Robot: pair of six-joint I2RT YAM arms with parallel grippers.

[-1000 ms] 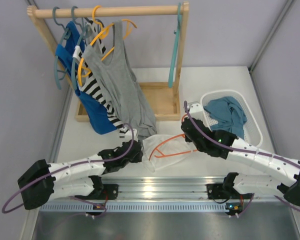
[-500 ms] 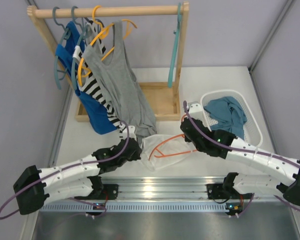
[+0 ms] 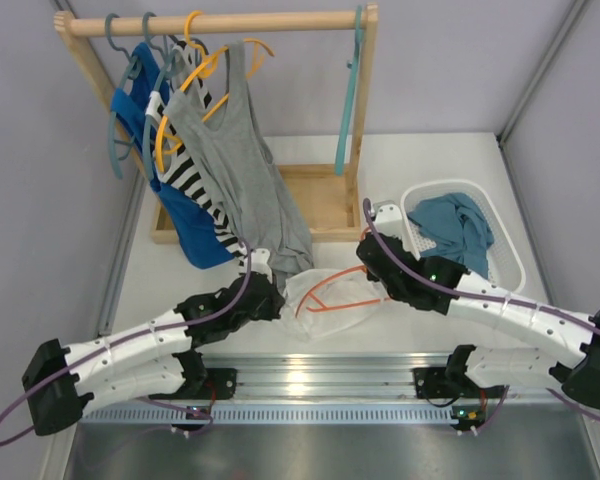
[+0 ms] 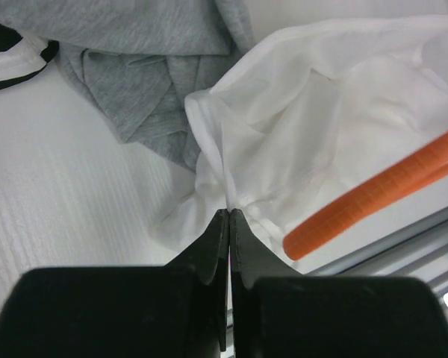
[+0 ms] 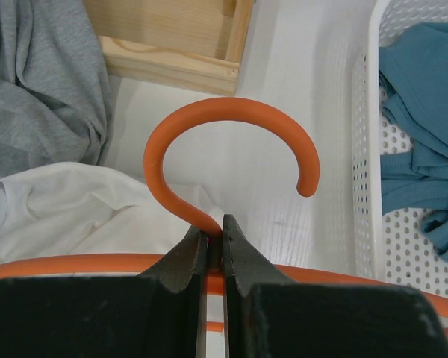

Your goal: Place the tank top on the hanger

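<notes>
The white tank top (image 3: 325, 298) lies crumpled on the table between the two arms, partly over the orange hanger (image 3: 332, 291). In the left wrist view my left gripper (image 4: 230, 212) is shut on a fold at the edge of the tank top (image 4: 313, 127), with an arm of the hanger (image 4: 373, 198) just to its right. My right gripper (image 5: 215, 233) is shut on the neck of the hanger (image 5: 209, 127), whose hook curls up over the table; the tank top (image 5: 75, 209) sits to its left. From above, the left gripper (image 3: 276, 300) and the right gripper (image 3: 368, 262) flank the garment.
A wooden rack (image 3: 220, 22) at the back holds a grey tank top (image 3: 245, 170), a blue garment (image 3: 180, 215), a striped one and teal hangers. Its wooden base (image 3: 315, 205) lies behind the work area. A white basket (image 3: 510, 255) with a teal garment (image 3: 455, 225) stands at the right.
My left gripper rose a little at the tank top's left edge and closed on a fold of it. The right gripper, still holding the hanger, shifted slightly back.
</notes>
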